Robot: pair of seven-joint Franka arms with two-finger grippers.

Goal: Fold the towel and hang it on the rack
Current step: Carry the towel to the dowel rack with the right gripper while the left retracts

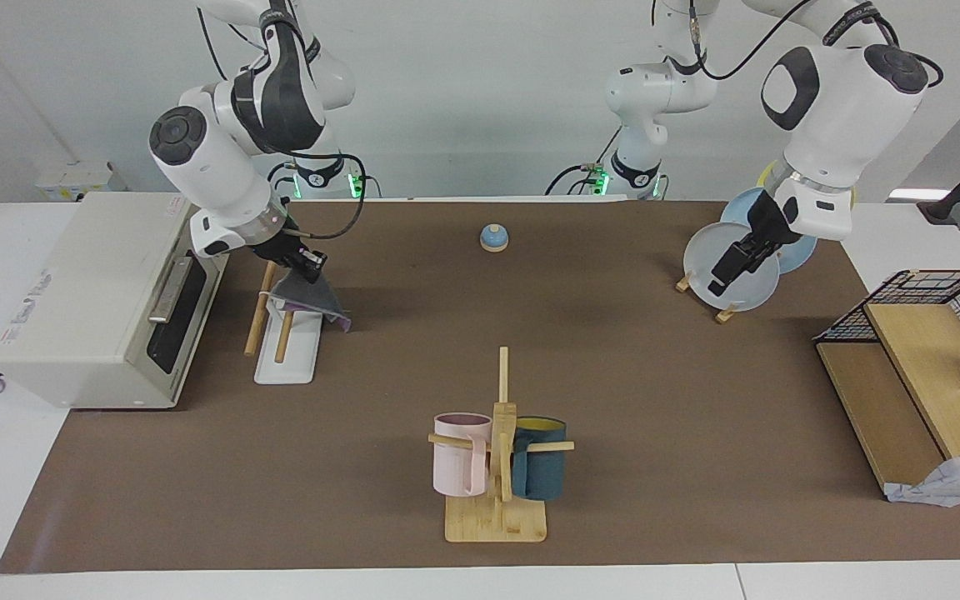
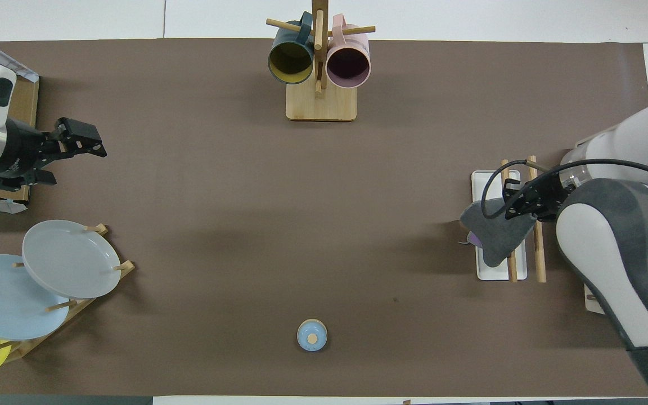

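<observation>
Facing view: right claw (image 1: 307, 268) pinches the towel (image 1: 309, 298), seemingly draped over the rack (image 1: 287, 354)

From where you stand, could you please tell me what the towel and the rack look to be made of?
The towel looks like thin soft fabric with a matte finish, dark grey with a purple edge showing: it droops in limp folds over the rack. The rack seems to have a smooth white base, perhaps plastic or painted metal, and two pale rods that look like unfinished light wood.
</observation>
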